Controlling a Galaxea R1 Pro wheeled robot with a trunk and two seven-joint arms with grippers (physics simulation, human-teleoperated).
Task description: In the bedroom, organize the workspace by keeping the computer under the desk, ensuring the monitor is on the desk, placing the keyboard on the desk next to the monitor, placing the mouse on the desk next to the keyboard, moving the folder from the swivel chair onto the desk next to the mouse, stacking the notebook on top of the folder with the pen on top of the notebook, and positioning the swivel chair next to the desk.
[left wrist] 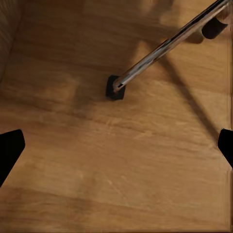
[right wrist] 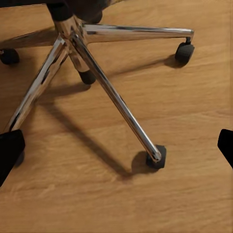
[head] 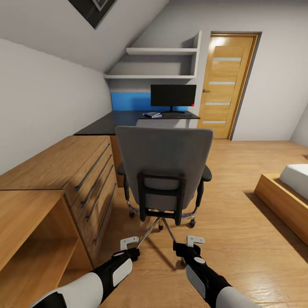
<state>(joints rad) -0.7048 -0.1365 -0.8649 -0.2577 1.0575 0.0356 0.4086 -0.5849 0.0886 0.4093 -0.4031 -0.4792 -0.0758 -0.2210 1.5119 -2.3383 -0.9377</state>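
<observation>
- Swivel chair [head: 164,167] stands mid-floor with its tall back toward the robot, between the robot and the desk [head: 128,119]; well apart from the desk, so the positioning step looks undone.
- Left gripper [head: 129,243] and right gripper [head: 194,240] hang low over the wood floor [head: 239,239], one on each side of the chair's chrome base. Likely reason: arms held down and forward for the drive, or readied to push the chair.
- Both grippers gape wide with nothing between the fingers; each wrist view shows dark fingertips at the picture's far edges and the floor and chair base beyond.
- Right wrist view: chrome star base [right wrist: 73,36] with a caster [right wrist: 156,158] on the nearest spoke. Left wrist view: one spoke ending at a caster [left wrist: 115,87].
- Monitor [head: 173,96] upright at the far end of the desk, in front of a blue panel [head: 128,102].
- Small bluish flat item [head: 152,114] lies on the desk just beside the monitor's base; too small to identify. Dark strip under the screen may be the keyboard; cannot tell.
- Chair seat hidden by the backrest, so what rests on it cannot be told.
- Light-wood chest [head: 92,171] runs along the left wall; door [head: 226,85] to the right of the desk.
</observation>
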